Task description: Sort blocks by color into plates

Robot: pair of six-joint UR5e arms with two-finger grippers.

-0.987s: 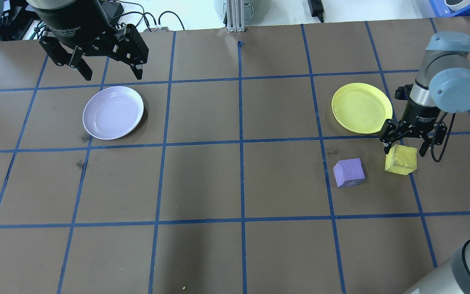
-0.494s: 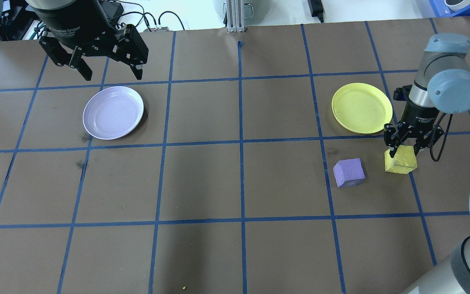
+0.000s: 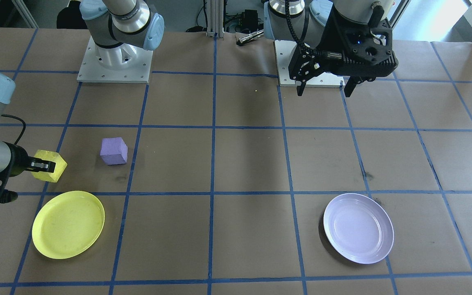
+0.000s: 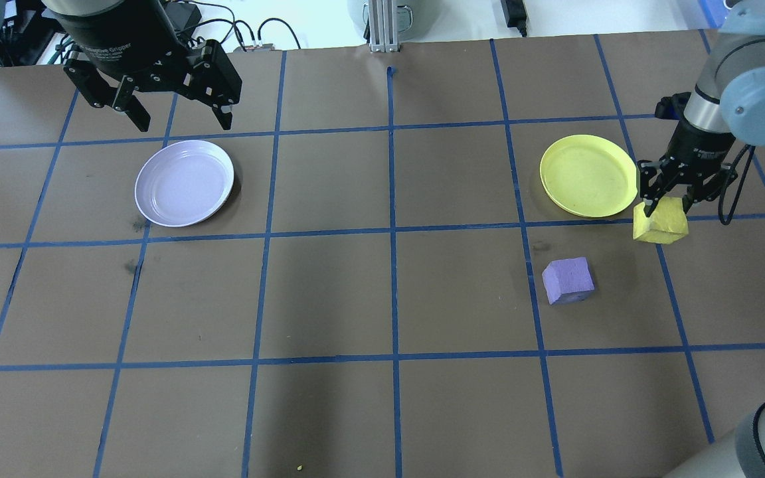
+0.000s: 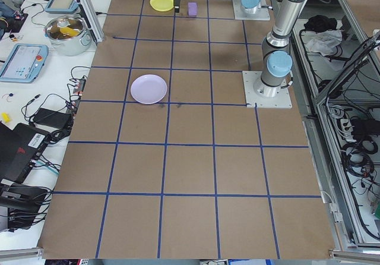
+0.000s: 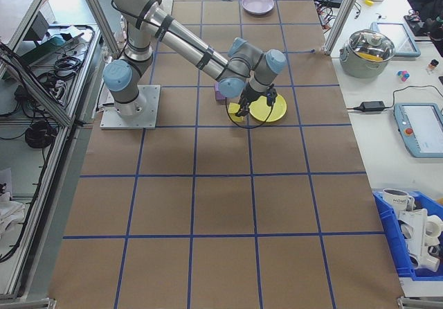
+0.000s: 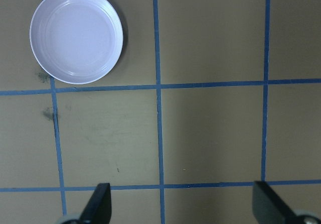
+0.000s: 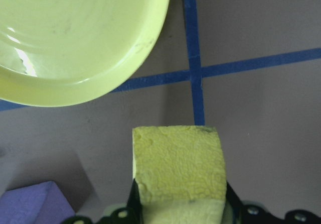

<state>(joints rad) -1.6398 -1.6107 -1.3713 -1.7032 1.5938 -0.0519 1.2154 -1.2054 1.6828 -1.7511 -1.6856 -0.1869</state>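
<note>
Your right gripper [image 4: 667, 207] clamps the rough yellow foam cube [image 4: 660, 224], lifted beside the round yellow plastic plate's [image 4: 588, 175] rim, near the table's right edge. Your left gripper [image 4: 176, 123] hangs spread.

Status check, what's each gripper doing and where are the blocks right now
Right gripper shut on yellow block, lifted beside yellow plate. Left gripper open, idle near lavender plate. Purple block on table. Path to the plate looks clear.
</note>
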